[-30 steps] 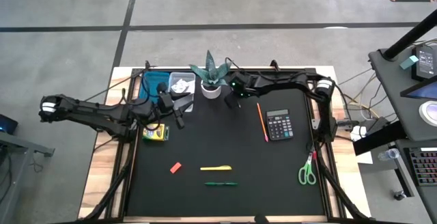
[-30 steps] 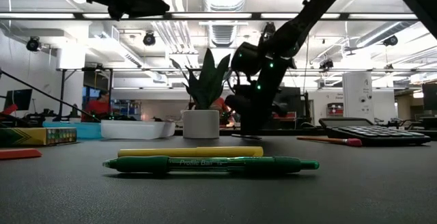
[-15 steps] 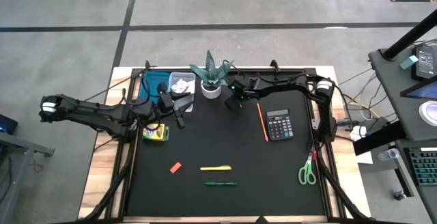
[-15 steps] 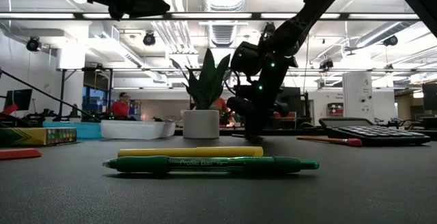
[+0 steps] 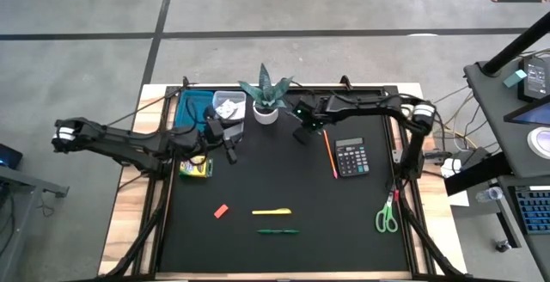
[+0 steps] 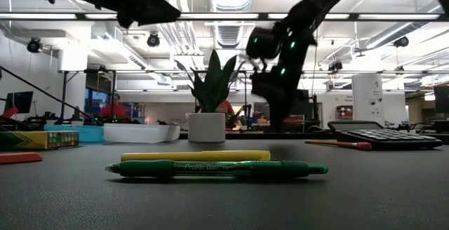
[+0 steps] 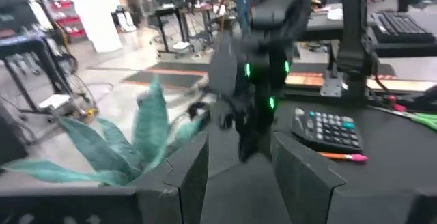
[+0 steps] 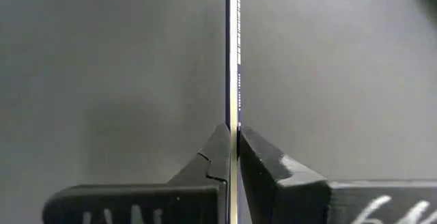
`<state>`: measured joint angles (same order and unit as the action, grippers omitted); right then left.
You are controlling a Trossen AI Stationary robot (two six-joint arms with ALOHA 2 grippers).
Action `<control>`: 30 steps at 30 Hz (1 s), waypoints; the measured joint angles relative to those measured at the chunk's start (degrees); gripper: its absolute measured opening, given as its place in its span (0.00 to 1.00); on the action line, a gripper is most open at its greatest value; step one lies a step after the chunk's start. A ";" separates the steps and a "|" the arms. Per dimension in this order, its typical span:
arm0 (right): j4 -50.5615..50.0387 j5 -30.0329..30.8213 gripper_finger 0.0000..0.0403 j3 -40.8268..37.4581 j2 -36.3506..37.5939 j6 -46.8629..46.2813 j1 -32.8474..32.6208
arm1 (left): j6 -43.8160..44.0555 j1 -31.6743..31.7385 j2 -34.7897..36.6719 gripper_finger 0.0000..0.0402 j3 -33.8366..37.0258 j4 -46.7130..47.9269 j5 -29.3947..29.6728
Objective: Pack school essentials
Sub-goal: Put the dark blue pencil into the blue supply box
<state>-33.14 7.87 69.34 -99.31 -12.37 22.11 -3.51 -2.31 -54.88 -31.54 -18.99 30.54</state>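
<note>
My right gripper (image 5: 302, 136) is near the far edge, just right of the potted plant (image 5: 266, 97), shut on a thin dark pen (image 8: 233, 60) with a pale side. My left gripper (image 5: 227, 143) hangs open above the mat, beside the clear box (image 5: 228, 104) that holds a white packet, with nothing between its fingers. Flat on the black mat lie the yellow crayon box (image 5: 196, 168), the red eraser (image 5: 221, 211), a yellow pen (image 5: 271, 211), a green pen (image 5: 278, 230), an orange pencil (image 5: 330, 153) and green-handled scissors (image 5: 387, 216). My right gripper pinches the thin dark pen (image 8: 233, 125) between its two fingertips, which come from above and point down at the mat. The pen runs level, straight out from the gap between the fingers. Which part of its length they hold, and whether it is clear of the mat, I cannot tell.
A teal tray (image 5: 189, 110) lies left of the clear box at the far left. A calculator (image 5: 351, 156) sits right of the orange pencil. The middle of the mat (image 5: 275, 174) is bare. People show in the room behind the table.
My right gripper has risen a little off the mat and shifted toward the table's right edge, away from the plant pot.
</note>
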 joint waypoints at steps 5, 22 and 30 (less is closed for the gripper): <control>2.32 -15.29 0.03 -3.85 7.79 6.57 -2.62 | 1.80 0.01 -2.44 0.36 0.08 -1.70 -8.94; 52.69 -31.85 0.03 -26.60 26.98 6.21 -8.59 | 1.72 0.04 -5.88 0.36 8.03 -27.38 -17.11; 77.40 -31.75 0.03 -28.65 22.74 6.40 -10.72 | 1.68 0.04 -14.27 0.36 7.93 -41.49 -17.52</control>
<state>44.26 -23.88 40.70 -76.57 -5.97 11.39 -1.83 -2.26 -69.15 -23.62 -60.49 13.02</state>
